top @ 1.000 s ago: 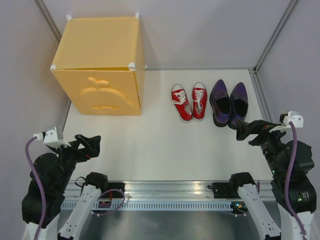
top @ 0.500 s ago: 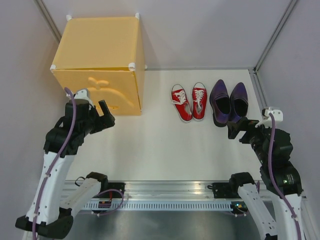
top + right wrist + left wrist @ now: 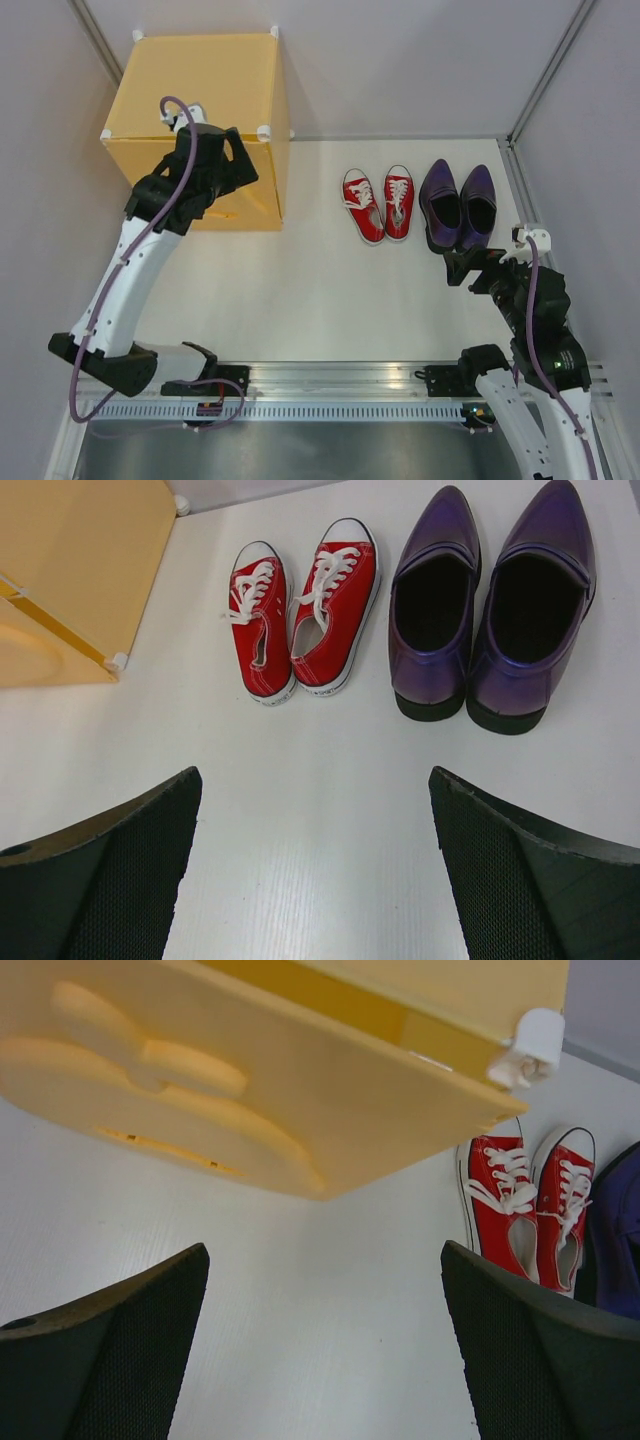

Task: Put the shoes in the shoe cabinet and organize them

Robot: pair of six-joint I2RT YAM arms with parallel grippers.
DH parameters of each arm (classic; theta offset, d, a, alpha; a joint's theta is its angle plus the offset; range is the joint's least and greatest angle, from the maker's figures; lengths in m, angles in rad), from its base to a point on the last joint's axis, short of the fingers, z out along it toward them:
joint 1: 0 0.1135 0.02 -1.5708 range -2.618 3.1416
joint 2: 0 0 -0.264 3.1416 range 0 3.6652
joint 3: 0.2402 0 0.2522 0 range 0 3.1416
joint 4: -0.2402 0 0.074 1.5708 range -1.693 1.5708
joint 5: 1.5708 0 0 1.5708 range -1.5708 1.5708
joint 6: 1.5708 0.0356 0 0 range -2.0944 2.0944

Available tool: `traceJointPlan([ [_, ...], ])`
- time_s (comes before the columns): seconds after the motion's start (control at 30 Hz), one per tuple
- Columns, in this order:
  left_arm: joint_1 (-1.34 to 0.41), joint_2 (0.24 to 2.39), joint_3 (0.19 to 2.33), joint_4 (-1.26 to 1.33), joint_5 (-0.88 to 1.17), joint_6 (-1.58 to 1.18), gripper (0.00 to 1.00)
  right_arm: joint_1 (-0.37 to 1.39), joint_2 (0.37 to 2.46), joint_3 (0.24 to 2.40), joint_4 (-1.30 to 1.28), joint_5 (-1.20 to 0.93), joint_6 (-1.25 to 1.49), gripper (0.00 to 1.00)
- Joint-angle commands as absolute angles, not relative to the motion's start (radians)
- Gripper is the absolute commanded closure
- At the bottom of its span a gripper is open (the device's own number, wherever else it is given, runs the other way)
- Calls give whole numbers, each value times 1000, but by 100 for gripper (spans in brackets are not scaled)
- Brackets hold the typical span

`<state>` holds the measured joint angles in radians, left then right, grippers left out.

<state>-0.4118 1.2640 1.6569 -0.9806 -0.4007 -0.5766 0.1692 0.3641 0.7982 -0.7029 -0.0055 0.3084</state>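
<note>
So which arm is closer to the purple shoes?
Right. The right end effector hangs open just on the near side of the purple shoes. The left end effector is far off, beyond the red sneakers, up at the yellow cabinet front.

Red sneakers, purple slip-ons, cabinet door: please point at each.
red sneakers (image 3: 330,572): right wrist view, one sneaker's laces.
purple slip-ons (image 3: 445,530): right wrist view, one shoe's toe.
cabinet door (image 3: 180,1110): left wrist view, embossed apple.
</note>
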Motion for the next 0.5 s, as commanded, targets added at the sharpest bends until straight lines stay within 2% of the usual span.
traceJointPlan([
  [0.0, -485, 1365, 1780, -942, -616, -650, 0, 201, 344, 788, -652, 49, 334, 2],
  [0.13, -572, 1449, 1873, -943, -831, -687, 0, 221, 325, 782, -650, 69, 339, 2],
  [0.47, -606, 1555, 1939, -930, -976, -687, 0, 244, 311, 778, -647, 77, 342, 2],
])
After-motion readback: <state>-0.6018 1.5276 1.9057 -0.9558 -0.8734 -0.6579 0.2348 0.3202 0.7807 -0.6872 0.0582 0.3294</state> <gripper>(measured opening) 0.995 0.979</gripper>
